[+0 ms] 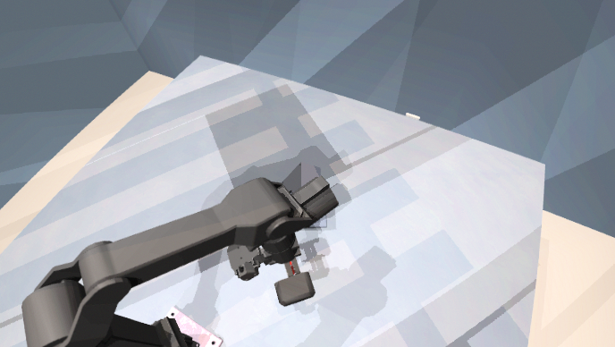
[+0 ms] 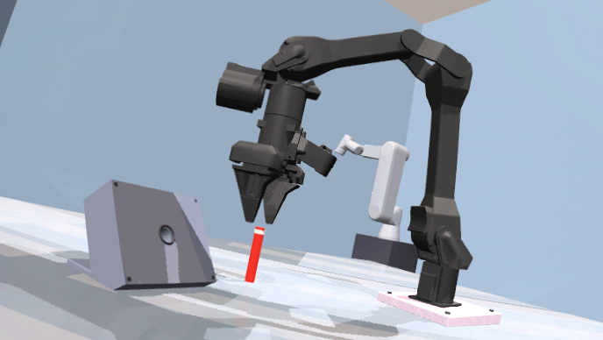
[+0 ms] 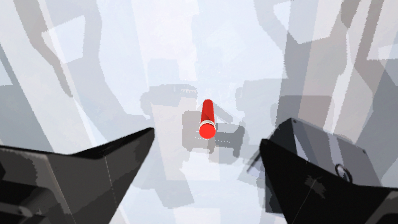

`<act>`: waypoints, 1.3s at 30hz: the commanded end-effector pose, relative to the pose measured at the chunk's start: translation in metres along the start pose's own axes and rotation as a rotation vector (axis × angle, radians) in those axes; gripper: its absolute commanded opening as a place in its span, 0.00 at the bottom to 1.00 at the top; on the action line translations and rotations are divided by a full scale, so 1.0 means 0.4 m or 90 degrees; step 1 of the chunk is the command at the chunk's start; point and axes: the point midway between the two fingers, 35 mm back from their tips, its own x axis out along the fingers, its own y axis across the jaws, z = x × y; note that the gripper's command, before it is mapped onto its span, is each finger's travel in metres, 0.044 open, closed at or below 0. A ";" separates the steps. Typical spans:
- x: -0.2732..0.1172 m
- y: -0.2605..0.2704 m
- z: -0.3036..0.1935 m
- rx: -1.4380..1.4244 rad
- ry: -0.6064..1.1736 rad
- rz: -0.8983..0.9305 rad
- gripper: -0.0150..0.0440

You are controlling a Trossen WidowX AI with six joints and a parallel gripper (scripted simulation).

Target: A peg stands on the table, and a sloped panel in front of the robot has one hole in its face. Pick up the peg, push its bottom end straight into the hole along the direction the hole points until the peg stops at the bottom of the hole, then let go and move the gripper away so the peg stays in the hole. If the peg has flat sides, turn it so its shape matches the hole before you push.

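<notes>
Exterior view: black arm (image 1: 174, 237) (image 2: 368, 53) arches from lower right to upper centre. Grey block (image 2: 153, 237) (image 3: 320, 155) at lower left, sloped face bearing one round hole (image 2: 166, 235) (image 3: 343, 173). Gripper (image 1: 290, 268) (image 2: 260, 222) (image 3: 206, 137) at centre: fingers spread, nothing between them, tips just above the peg. Red peg (image 1: 292, 267) (image 2: 254, 258) (image 3: 207, 117), white band near top, stands on the table (image 1: 447, 201) (image 2: 307, 302) (image 3: 220, 30), lower centre, right of the block.

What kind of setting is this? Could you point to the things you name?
Probably a robot test bench: a dark arm (image 1: 170, 237) (image 2: 368, 53), a sloped panel (image 2: 145, 245) with one round hole, and a red peg (image 2: 254, 256) (image 3: 207, 115) standing ready.
</notes>
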 end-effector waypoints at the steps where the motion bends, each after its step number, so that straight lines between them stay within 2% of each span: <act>1: 0.019 -0.001 0.001 -0.002 -0.004 -0.001 1.00; 29: 0.122 0.000 0.006 -0.002 -0.004 -0.001 1.00; 39: 0.113 0.001 0.004 -0.001 -0.001 0.000 0.56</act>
